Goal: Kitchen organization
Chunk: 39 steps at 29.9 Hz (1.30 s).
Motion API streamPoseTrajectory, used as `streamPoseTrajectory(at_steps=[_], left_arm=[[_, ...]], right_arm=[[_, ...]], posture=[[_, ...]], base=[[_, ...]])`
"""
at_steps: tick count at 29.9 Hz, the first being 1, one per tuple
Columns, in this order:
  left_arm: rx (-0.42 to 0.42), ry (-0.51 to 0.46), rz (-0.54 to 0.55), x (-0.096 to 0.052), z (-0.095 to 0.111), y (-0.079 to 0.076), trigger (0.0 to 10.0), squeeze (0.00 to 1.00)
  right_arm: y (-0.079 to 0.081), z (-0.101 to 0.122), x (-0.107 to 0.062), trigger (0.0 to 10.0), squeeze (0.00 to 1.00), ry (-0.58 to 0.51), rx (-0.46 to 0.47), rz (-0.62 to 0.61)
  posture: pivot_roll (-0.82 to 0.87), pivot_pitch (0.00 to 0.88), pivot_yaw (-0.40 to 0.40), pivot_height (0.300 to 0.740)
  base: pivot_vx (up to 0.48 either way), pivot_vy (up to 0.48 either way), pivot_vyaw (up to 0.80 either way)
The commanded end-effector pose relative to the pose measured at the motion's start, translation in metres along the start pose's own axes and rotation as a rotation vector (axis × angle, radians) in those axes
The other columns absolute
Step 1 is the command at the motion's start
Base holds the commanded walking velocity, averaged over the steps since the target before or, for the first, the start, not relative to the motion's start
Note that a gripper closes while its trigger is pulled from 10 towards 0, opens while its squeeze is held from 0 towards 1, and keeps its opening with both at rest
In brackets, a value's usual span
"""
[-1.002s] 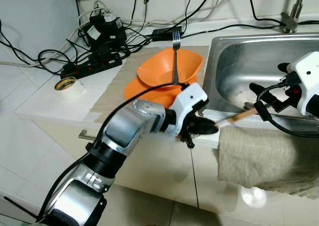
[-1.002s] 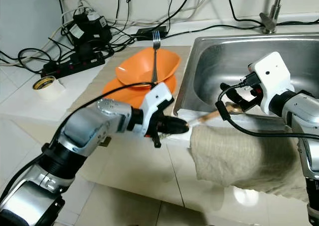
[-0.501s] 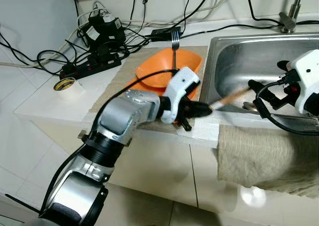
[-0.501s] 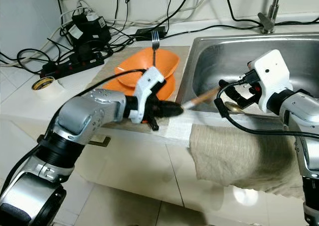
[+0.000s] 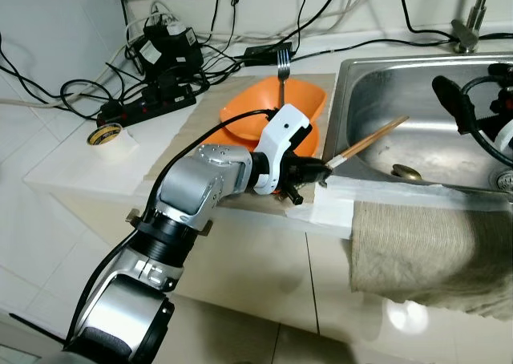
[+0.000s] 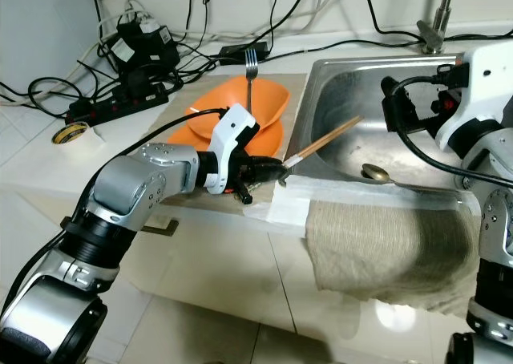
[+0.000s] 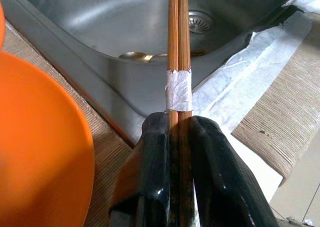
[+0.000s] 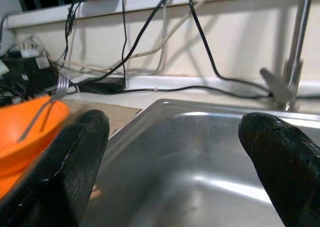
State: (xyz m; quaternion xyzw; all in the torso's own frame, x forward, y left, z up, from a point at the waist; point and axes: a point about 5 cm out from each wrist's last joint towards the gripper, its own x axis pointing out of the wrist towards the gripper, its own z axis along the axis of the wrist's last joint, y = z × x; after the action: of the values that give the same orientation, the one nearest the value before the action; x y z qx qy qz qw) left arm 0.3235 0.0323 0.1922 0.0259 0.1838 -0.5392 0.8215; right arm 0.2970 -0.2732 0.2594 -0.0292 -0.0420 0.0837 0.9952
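In the left eye view, your left gripper [image 5: 314, 171] at frame centre clamped the chopsticks [image 5: 369, 139], which slanted over the sink [image 5: 417, 91] rim at right, while in the right wrist view your right gripper [image 8: 175, 157] stood wide open, empty, above the basin.

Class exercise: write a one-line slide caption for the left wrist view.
Left gripper clamps taped wooden chopsticks pointing over the steel sink, beside an orange bowl.
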Motion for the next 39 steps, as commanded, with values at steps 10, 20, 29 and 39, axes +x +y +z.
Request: streamPoseTrajectory(at_steps=[10,20,29,39], left_arm=[[0.025,-0.140,0.144,-0.006,0.025,0.017,0.0,0.00],[0.033,-0.276,0.278,-0.008,0.038,0.025,0.0,0.00],[0.049,-0.472,0.566,-0.021,0.037,0.041,0.0,0.00],[0.093,-0.506,0.758,-0.034,0.019,0.063,0.0,0.00]], right_arm=[[0.020,-0.024,0.004,10.0,0.00,0.036,0.210,0.033],[0.040,-0.043,0.008,10.0,0.00,0.059,0.283,0.013],[0.062,-0.064,0.013,10.0,0.00,0.040,0.057,-0.090],[0.065,-0.069,0.021,10.0,0.00,-0.059,-0.164,-0.218]], posture=[[-0.08,0.000,0.202,0.740],[-0.08,0.000,0.189,0.740],[-0.07,0.000,0.175,0.740],[-0.06,0.000,0.164,0.740]], base=[[0.000,0.000,0.00],[0.000,0.000,0.00],[0.000,0.000,0.00],[0.000,0.000,0.00]])
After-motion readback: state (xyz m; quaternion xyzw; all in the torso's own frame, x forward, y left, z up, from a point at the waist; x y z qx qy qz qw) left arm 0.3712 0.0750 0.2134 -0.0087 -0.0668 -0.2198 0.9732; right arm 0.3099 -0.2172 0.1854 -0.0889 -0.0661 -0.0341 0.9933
